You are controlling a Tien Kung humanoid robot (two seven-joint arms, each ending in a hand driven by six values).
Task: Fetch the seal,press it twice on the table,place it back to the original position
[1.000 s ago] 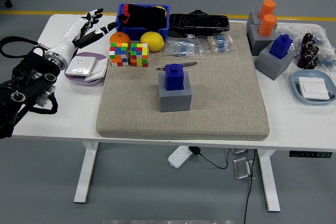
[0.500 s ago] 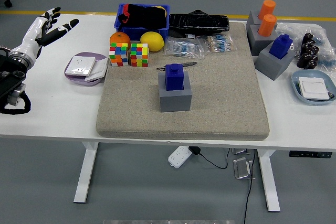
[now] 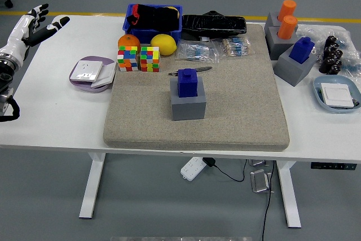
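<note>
One hand only in view: left hand (image 3: 31,23), fingers spread and empty, now drawn back past the table's far left corner, further out than a second ago. Blue seal (image 3: 187,82) seated upright in its grey holder (image 3: 188,104) mid-mat, untouched. Probably retreating, with the seal already back in place

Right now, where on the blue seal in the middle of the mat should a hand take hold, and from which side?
Probably the blue seal's upper block, from above: it stands upright, proud of its grey holder, with side faces exposed for fingers. The lower part sits inside the holder. The left hand is open at the table's left edge.
</note>
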